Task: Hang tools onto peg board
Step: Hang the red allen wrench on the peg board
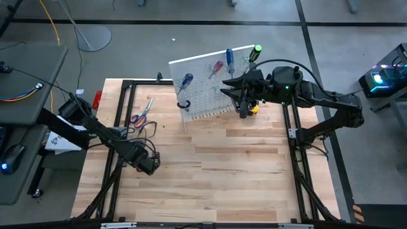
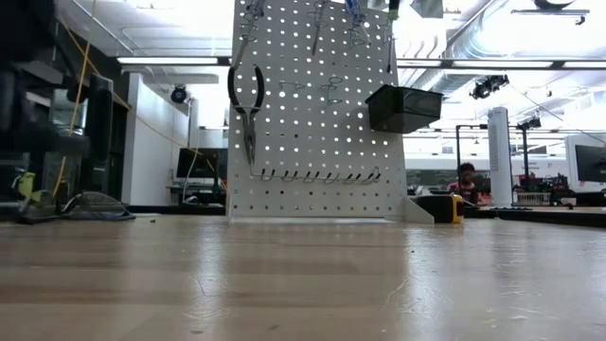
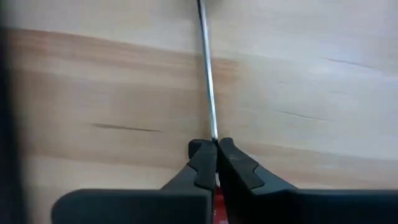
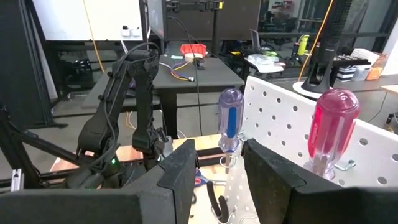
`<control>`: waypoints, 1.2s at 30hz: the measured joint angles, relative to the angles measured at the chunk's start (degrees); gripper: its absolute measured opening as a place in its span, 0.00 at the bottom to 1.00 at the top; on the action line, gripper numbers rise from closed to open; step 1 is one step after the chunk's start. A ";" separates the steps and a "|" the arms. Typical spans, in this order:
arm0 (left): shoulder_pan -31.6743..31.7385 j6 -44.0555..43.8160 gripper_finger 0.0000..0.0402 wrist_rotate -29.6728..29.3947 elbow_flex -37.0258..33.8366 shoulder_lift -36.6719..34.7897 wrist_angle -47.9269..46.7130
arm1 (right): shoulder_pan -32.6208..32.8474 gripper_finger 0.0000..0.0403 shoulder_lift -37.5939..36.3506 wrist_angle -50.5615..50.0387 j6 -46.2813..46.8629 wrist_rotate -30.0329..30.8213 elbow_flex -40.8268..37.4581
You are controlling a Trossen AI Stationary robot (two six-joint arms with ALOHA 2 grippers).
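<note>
Peg board [image 1: 203, 83], upper centre of the high view, already carries blue screwdriver [image 1: 186, 81], red and green ones, pliers [image 2: 247, 104]. Scissors [image 1: 141, 114] remain on tabletop [image 1: 222, 172], left. Left tool [image 3: 216, 149] clamped on thin metal shaft, possibly another screwdriver. Right tool [image 4: 217, 168] half-open, empty, at the board.

White peg board [image 1: 210, 83] (hole-dotted), blue [image 4: 230, 121] and red screwdrivers [image 4: 334, 127].

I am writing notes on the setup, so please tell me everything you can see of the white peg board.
The peg board is a white rectangular panel dotted with rows of small holes. It stands upright on the wooden table, near the far edge. Dark-handled pliers, a black bin and a row of hooks hang on its front; a blue-handled screwdriver and a red-handled one hang there too. The right gripper hovers beside it.
</note>
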 joint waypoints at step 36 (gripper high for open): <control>17.44 89.58 0.15 0.11 19.69 -2.80 7.73 | 0.06 0.32 -0.71 -1.78 0.34 -2.76 0.02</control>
